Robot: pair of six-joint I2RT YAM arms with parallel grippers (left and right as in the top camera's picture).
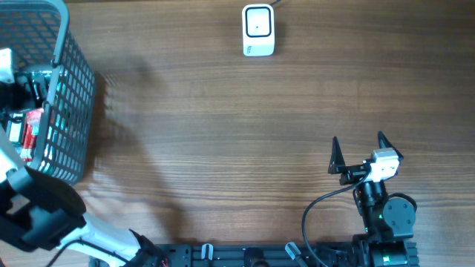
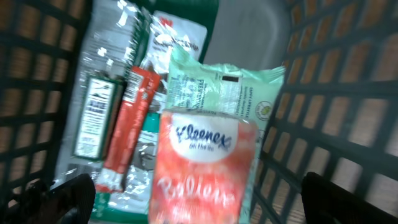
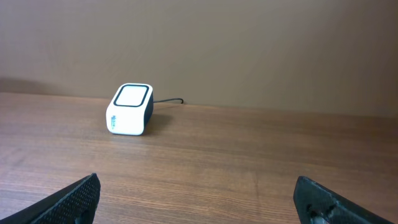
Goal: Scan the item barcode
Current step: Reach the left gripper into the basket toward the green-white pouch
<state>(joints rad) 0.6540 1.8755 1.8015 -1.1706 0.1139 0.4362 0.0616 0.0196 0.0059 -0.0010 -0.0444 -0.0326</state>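
Your left gripper [image 2: 206, 200] hangs inside the dark mesh basket [image 2: 323, 93], jaws spread wide, nothing between them; one dark fingertip shows at each lower corner of the wrist view. Directly below the gap lies a Kleenex tissue pack [image 2: 202, 168], red-orange, logo up, slightly blurred. It overlaps a pale green wipes pack [image 2: 227, 84] with printed text and a small dark patch near its top edge; you cannot tell whether that is a barcode. To the left lie a long red-orange stick pack [image 2: 127, 118] and a clear-wrapped item with a dark green label [image 2: 96, 115]; a white pouch [image 2: 180, 34] lies behind them. Overhead, the basket sits at the far left edge of the wooden table [image 1: 223, 133]. Your right gripper [image 1: 358, 144] is also wide open and empty, low over the table near its right front, well apart from the basket. It faces the white barcode scanner [image 3: 130, 109], which stands at the table's far edge, with its cable [image 3: 168, 101] trailing behind.
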